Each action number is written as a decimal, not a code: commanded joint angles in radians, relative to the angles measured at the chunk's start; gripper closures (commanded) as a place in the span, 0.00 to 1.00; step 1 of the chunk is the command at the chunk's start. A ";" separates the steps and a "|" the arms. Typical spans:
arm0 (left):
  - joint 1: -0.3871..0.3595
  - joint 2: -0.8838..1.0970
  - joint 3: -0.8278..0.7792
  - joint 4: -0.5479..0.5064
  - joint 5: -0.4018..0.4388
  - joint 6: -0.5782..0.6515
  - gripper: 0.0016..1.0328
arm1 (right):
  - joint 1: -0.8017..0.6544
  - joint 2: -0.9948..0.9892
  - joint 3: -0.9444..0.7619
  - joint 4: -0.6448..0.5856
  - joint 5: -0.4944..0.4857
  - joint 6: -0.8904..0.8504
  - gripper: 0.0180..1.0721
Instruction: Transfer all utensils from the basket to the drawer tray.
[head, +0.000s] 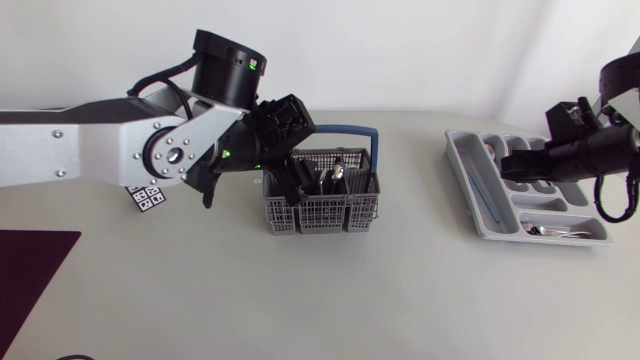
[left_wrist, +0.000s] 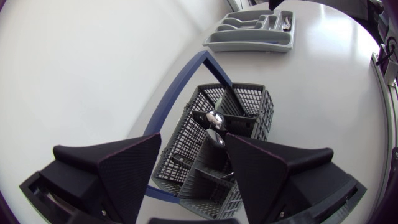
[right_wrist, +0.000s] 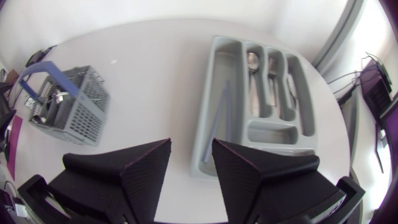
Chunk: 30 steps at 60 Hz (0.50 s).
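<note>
The grey wire basket (head: 322, 212) with a blue handle (head: 345, 130) stands mid-table. Spoons (left_wrist: 215, 118) and dark utensils stand in it. My left gripper (head: 300, 185) hangs open right over the basket's left part; in the left wrist view its gripper (left_wrist: 193, 140) has the basket (left_wrist: 249, 102) below and ahead, with nothing held. The grey drawer tray (head: 456, 150) lies at the right, with metal utensils (head: 556, 231) and a thin blue item (right_wrist: 221, 109). My right gripper (head: 510, 165) is above the tray (right_wrist: 205, 124), its fingers (right_wrist: 191, 143) apart and empty.
A small black-and-white marker card (head: 147, 197) lies under my left arm. A dark purple mat (head: 30, 270) covers the front left corner. The basket (right_wrist: 68, 106) and tray are a good gap apart.
</note>
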<state>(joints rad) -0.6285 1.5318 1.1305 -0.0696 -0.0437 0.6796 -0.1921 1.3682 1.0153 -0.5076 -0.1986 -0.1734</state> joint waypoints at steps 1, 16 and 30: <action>0.009 -0.025 -0.040 -0.009 -0.008 -0.022 0.29 | 0.065 -0.009 0.006 -0.035 -0.036 0.061 0.50; 0.039 -0.064 -0.083 -0.027 0.025 0.035 0.29 | 0.338 -0.052 0.009 -0.019 -0.084 0.115 0.50; 0.112 -0.065 -0.025 -0.160 0.110 0.199 0.29 | 0.459 -0.027 -0.030 0.073 -0.087 0.132 0.50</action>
<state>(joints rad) -0.5461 1.4799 1.0737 -0.1886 0.0414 0.8127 0.2348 1.3331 1.0111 -0.4652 -0.2844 -0.0704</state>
